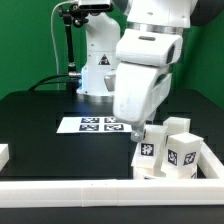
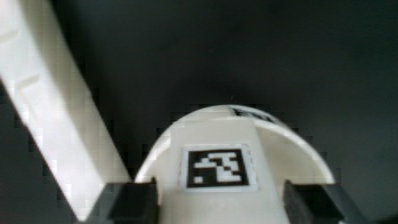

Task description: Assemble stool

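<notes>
step in hand, best guess: a later step, turning a leg into the seat. wrist view shows a white leg with its tag sitting right between the two dark fingers (image 2: 128,203), jaws closed in on it from both sides, so the gripper (image 2: 226,205) is pinching a leg. in the exterior view the gripper (image 1: 140,133) is low at the table (image 1: 40,120), at the exterior view's right near the front rail (image 1: 100,192), just beside the chunky legs (image 1: 182,150) standing in a cluster against the rail corner. the seat itself is under the legs, partly hidden by the front rail.

next move, as i judge it: turn the held leg in place on the seat; grip is on the leg so slip or tilt is poss.

writing: no brand or text readable. only b/w square marker tags, several on the visible legs, several on the marker board (image 1: 95,124).
</notes>
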`<state>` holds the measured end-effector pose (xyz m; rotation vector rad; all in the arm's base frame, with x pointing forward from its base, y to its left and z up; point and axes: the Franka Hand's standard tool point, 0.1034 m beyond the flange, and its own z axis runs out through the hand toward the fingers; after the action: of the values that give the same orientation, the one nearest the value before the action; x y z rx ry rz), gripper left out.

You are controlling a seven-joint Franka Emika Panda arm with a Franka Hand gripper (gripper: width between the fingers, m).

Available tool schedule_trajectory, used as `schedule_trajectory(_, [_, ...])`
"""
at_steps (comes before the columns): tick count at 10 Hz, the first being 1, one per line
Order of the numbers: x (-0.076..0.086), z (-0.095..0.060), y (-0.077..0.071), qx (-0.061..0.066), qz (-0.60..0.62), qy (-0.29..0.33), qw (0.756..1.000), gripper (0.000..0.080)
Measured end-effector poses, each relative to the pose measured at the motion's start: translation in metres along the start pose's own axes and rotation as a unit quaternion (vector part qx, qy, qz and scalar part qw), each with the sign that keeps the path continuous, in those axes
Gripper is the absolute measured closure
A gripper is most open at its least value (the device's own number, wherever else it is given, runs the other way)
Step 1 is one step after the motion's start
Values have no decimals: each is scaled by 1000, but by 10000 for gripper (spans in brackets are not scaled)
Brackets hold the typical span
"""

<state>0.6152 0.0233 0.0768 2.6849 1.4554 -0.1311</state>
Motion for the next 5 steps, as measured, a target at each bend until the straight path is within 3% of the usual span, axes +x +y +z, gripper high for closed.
schedule_trajectory(2, [-3, 1, 1, 10, 81, -3, 997, 462])
schedule_trajectory(5, [-5, 1, 2, 12, 206, -1, 978, 461])
